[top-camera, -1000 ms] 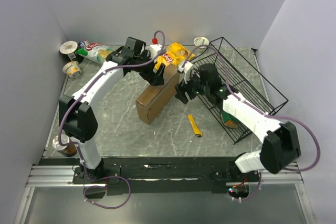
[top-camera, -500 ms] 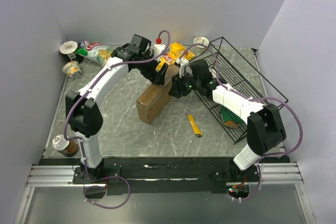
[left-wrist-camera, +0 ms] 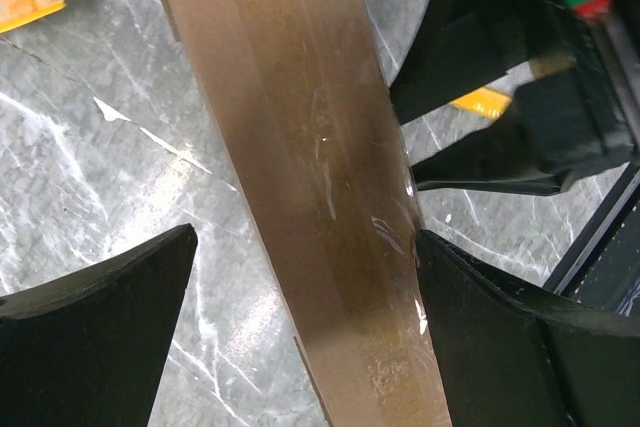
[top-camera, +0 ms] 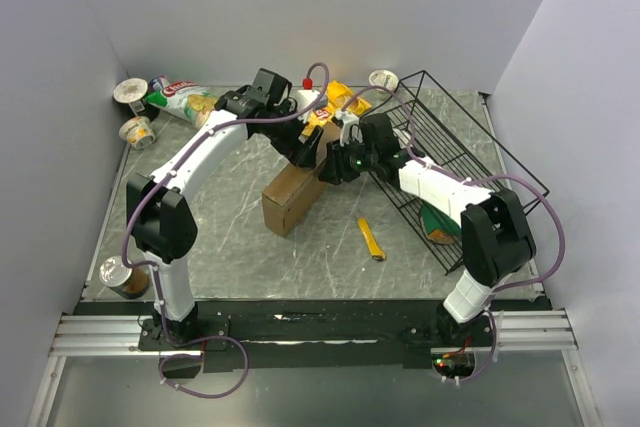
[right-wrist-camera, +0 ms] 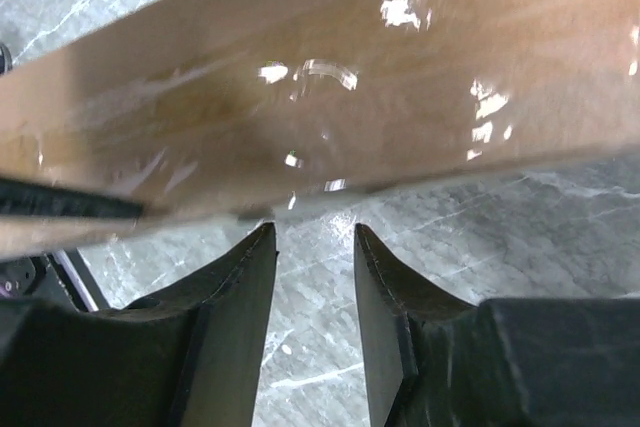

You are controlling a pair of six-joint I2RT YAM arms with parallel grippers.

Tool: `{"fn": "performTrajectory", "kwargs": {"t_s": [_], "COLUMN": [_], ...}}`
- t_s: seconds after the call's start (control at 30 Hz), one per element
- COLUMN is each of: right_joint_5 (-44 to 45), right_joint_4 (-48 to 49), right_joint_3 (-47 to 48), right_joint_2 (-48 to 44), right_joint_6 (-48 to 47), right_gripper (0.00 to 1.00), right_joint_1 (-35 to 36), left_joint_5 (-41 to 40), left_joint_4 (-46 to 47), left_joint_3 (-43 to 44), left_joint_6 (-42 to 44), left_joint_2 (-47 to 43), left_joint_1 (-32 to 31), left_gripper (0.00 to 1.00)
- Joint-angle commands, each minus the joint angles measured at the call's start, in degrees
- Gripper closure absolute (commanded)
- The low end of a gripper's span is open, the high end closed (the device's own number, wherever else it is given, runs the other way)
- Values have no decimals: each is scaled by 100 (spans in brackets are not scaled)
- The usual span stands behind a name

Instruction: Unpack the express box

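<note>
Overhead view with two wrist views. The express box (top-camera: 290,192), plain brown cardboard, stands on one long narrow side near the middle of the grey marbled table (top-camera: 230,247). Its long axis runs diagonally, with one end pointing near-left and the other far-right toward the black wire basket (top-camera: 500,162), which sits tilted at the right. No print or label shows on the cardboard. In the wrist views a glossy strip of clear tape runs along its length.

The left gripper (top-camera: 305,150) hangs over the far-right half of the box with its fingers spread wide to either side. One finger (left-wrist-camera: 480,327) touches the cardboard edge and the other stands clear of it.

The right gripper (top-camera: 333,165) meets the same end from the basket side. Its fingers (right-wrist-camera: 235,297) are a narrow gap apart, with bare table showing between them and the tips just at the box's lower edge.

A yellow crisp bag (top-camera: 340,99) lies behind the box; its red logo is too small to read. A green snack bag (top-camera: 180,95) lies far-left, its lettering illegible. A yellow utility knife (top-camera: 371,238) lies near-right of the box.
</note>
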Motion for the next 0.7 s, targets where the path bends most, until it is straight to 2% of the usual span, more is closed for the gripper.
{"fn": "performTrajectory", "kwargs": {"t_s": [0.0, 0.4, 0.67], "right_joint_5": [-19, -141, -159], "right_joint_4": [324, 447, 474], "right_joint_3": [329, 320, 329], "right_joint_2": [40, 111, 128], "right_joint_6": [263, 633, 677], "right_gripper": [57, 63, 63], "right_joint_1": [-41, -129, -129], "left_joint_5": [-18, 184, -316], "left_joint_4": [-199, -357, -243], "left_joint_3": [83, 268, 171], "left_joint_6": [144, 267, 30], "left_joint_2": [-161, -118, -135], "left_joint_1": [-136, -242, -242], "left_gripper": [4, 4, 3]}}
